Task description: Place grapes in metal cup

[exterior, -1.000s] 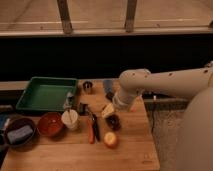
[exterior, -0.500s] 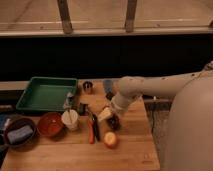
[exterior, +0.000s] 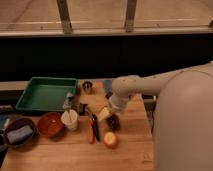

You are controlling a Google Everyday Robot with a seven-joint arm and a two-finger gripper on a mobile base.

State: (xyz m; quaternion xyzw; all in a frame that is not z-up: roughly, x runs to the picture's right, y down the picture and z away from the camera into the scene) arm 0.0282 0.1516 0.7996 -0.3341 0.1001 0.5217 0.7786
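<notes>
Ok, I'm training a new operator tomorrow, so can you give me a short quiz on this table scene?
1. True or false: the grapes already lie in the metal cup.
2. Which thing is the gripper closest to? A) the green tray B) the grapes C) the red bowl
3. Fill in: the round fruit just nearer the camera than the grapes is an ____.

Key
1. False: they lie on the table, right beside the gripper; the cup stands further back.
2. B
3. apple
</notes>
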